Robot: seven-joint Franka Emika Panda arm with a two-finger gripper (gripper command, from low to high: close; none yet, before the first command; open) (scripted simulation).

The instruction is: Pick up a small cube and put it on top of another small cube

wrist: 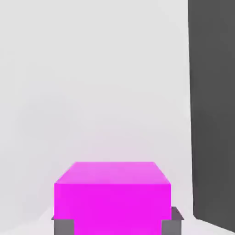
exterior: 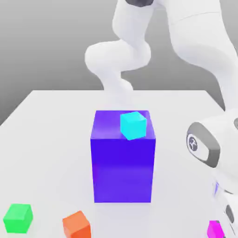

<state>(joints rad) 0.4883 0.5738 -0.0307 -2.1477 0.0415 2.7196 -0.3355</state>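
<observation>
My claw (wrist: 112,225) grips the pink cube (wrist: 112,197), resting on the white table (exterior: 51,135) right of the purple block (exterior: 123,172).

Between my matt grey fingers (wrist: 63,226) I see the magenta cube (wrist: 112,197), smooth and evenly matt; the white table (wrist: 92,92) beyond them looks smooth, faintly satin.

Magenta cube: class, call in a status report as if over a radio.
Gripper shut on magenta cube, at table level. Cyan cube sits atop big purple block. Green cube and orange cube free, nothing blocking.
</observation>
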